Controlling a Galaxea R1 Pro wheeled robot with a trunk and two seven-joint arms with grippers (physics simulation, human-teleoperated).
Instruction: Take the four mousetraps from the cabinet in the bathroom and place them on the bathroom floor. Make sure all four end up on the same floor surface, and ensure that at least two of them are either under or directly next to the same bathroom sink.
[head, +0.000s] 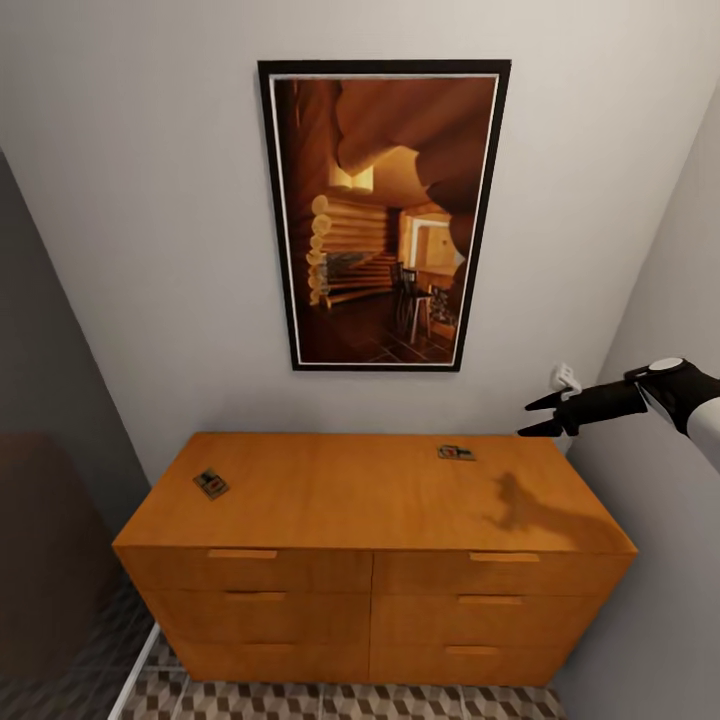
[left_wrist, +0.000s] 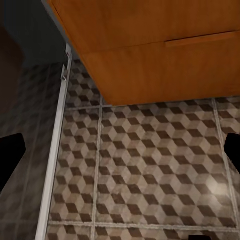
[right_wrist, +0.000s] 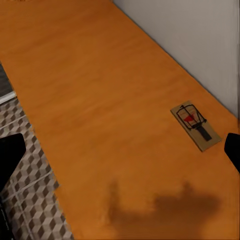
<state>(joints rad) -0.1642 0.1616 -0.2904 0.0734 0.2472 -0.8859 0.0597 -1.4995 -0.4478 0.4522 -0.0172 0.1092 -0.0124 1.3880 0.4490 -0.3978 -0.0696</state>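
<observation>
The cabinet (head: 370, 500) stands against the wall under a framed picture (head: 383, 215), its six drawers all pushed in, so nothing inside them can be seen. Two mousetraps lie flat on its top, well apart: one (head: 211, 484) near the left end, about midway between front and back, the other (head: 456, 452) near the back edge on the right. The right wrist view shows that second mousetrap (right_wrist: 195, 125) close to the wall, with a red spot and dark metal parts on a tan board. The right gripper (head: 540, 415) hangs in the air above the cabinet's right end, its two dark fingers spread apart and holding nothing; its shadow falls on the top. The left gripper (left_wrist: 120, 150) points down at the bathroom floor (left_wrist: 145, 170) in front of the cabinet, its fingers spread wide and empty
</observation>
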